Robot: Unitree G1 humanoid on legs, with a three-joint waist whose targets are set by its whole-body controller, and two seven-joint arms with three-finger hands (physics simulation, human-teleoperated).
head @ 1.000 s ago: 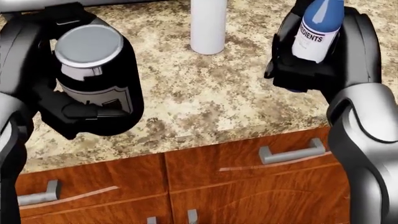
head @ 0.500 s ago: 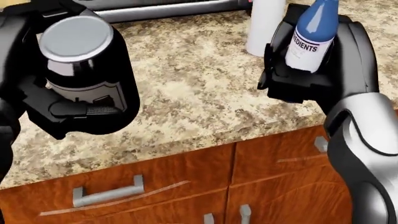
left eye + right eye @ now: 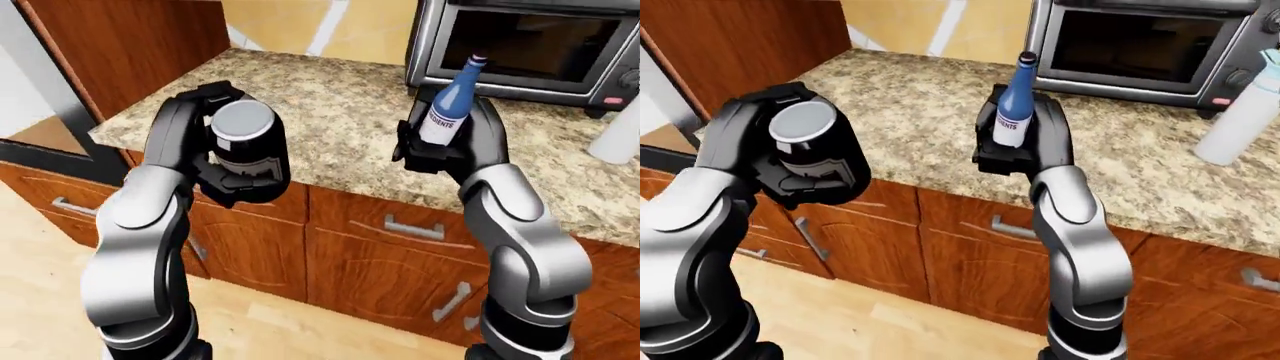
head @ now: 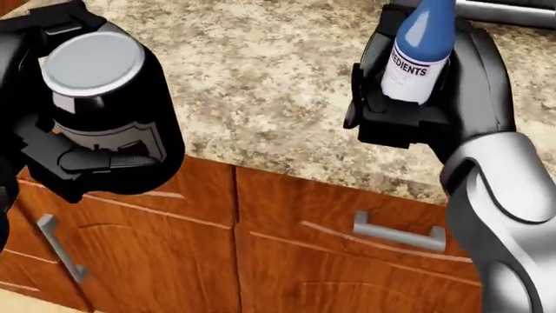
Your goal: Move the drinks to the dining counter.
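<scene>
My left hand (image 4: 87, 153) is shut on a black can with a silver lid (image 4: 96, 65), held up at the left of the head view, off the granite counter (image 4: 261, 98). My right hand (image 4: 409, 111) is shut on a blue bottle with a white label (image 4: 419, 55), upright at the upper right. In the left-eye view the black can (image 3: 245, 139) hangs over the counter's near edge and the blue bottle is farther in, over the countertop.
A steel microwave (image 3: 530, 45) stands on the counter at the upper right. A white bottle (image 3: 1245, 112) stands beside it at the right. Wooden cabinet doors and drawers with metal handles (image 4: 395, 235) run below. A dark wood cabinet (image 3: 130, 37) rises at the left.
The whole view has swung: the counter and the drawers slide right and the white bottle leaves the head view. Both hands keep their drinks.
</scene>
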